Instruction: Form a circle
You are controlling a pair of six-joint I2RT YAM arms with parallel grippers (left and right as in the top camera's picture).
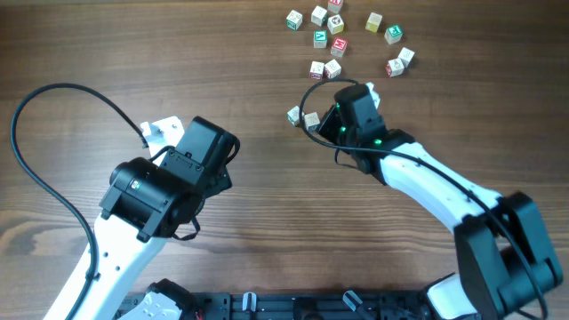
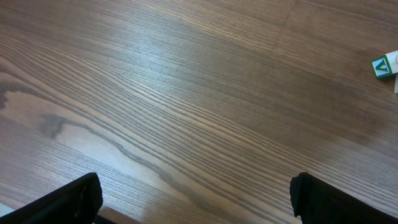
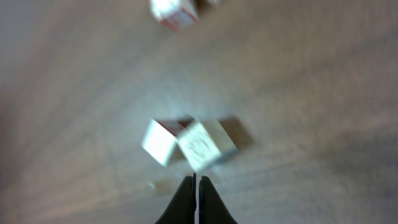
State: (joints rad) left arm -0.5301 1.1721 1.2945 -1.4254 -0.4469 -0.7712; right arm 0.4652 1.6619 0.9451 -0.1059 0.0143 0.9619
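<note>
Overhead view: a wood-grain surface (image 1: 267, 204) with two robot arms reaching in from the near edge. A loose scatter of small letter cubes (image 1: 336, 24) lies near the far edge, right of centre, and forms no clear ring. A separate pair of cubes (image 1: 311, 120) sits closer to the middle, side by side. The right arm (image 1: 418, 178) stretches toward this pair, its black wrist just beside them. The left arm (image 1: 169, 182) lies well apart on the left side, with a black cable (image 1: 36, 107) looping behind it.

Left wrist view: the left tool (image 2: 198, 200) has its two black fingers (image 2: 68, 202) spread wide apart at the bottom corners, with only bare wood between them. One green-lettered cube (image 2: 384, 65) shows at the right edge.

Right wrist view, blurred: the right tool (image 3: 196, 191) has its fingers pressed together, gripping nothing. The two pale cubes lie straight ahead of its tip, touching each other. Whether the tip touches them cannot be told. A red-edged cube (image 3: 174, 9) sits at the top edge.
</note>
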